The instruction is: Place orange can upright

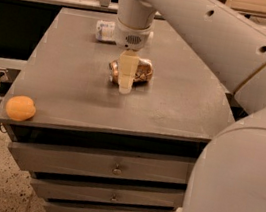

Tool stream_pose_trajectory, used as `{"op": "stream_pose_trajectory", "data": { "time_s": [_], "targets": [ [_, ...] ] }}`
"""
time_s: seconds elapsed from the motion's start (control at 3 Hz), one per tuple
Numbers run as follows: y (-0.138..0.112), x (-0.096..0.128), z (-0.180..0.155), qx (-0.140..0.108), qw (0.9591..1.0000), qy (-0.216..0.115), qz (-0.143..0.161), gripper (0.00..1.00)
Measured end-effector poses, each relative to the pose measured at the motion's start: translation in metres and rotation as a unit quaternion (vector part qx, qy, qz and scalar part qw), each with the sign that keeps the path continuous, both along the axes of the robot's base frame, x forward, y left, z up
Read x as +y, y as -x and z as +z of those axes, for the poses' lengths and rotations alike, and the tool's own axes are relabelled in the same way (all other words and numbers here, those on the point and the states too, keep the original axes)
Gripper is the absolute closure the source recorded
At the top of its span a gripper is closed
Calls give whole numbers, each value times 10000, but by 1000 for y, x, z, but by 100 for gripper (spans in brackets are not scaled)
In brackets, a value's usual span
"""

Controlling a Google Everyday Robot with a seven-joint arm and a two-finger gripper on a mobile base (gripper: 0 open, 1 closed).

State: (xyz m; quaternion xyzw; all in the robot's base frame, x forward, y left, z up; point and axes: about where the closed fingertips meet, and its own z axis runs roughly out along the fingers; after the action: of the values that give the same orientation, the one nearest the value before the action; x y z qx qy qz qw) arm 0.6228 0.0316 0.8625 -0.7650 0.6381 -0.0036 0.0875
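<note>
The orange can lies on its side near the middle of the grey table top. It is shiny copper-orange with pale markings. My gripper hangs straight down from the white arm and sits at the can's middle, low over the table. Its pale near side covers the middle part of the can. I cannot see whether it touches the can.
A clear plastic bottle with a white label lies at the back of the table, behind the gripper. A round orange fruit sits at the front left corner. Drawers are below the top. A large white arm segment fills the right side.
</note>
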Motion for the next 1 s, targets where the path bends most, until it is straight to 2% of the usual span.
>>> {"op": "stream_pose_trajectory", "data": {
  "time_s": [0.33, 0.67, 1.0],
  "targets": [
    [6, 7, -11, 170, 9996, -133, 175, 1],
    [12, 14, -18, 212, 9992, -110, 321, 20],
    [18, 16, -27, 152, 9988, 111, 445, 44]
  ]
}}
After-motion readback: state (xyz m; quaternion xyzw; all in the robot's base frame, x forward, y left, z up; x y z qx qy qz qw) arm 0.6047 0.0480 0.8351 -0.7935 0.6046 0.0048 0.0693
